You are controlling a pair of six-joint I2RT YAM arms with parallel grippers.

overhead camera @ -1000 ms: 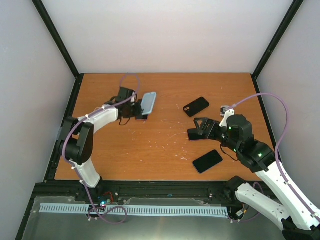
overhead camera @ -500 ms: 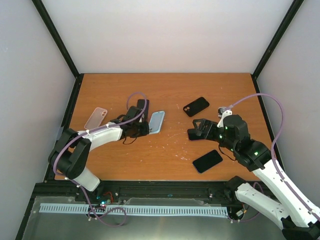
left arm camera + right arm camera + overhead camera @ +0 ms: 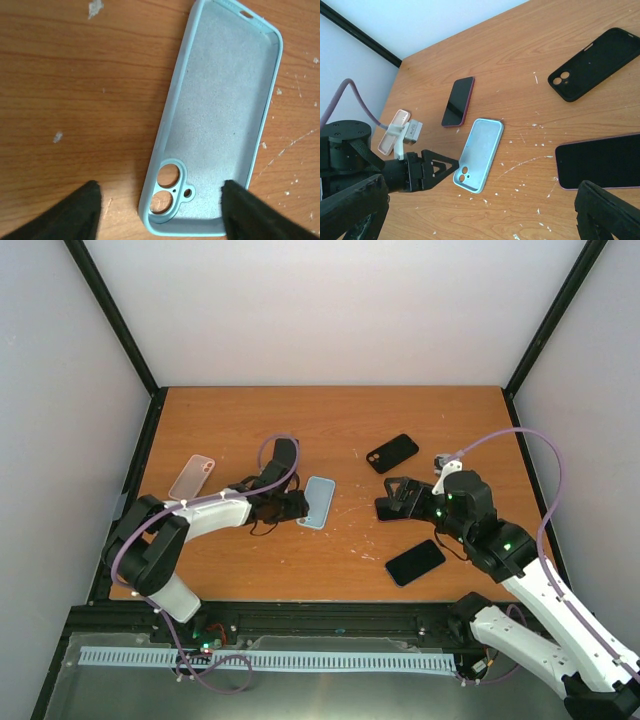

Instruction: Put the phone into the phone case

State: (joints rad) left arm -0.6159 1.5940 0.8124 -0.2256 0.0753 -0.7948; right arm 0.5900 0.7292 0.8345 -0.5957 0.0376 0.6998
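1. A dark-screened phone (image 3: 415,562) lies flat at lower right of the top view. It is rigid, slick glass, probably best pinched across its long edges.
2. The right gripper (image 3: 393,502) hangs spread wide, empty, near a second phone (image 3: 600,159).
3. Mid-frame, the light blue phone case (image 3: 215,115) lies cavity-up: light, flexible, likely to slide. The left gripper (image 3: 160,212), fingers apart, straddles its camera end.
4. Bare table (image 3: 330,420) surrounds it, edges well apart.

Light blue case (image 3: 479,154) lies flat on counter (image 3: 515,55), clear of edges. Red-edged phone (image 3: 458,101) sits toward far-left corner. Black case (image 3: 596,64) nearer far edge. Pink case (image 3: 394,138) by left edge.
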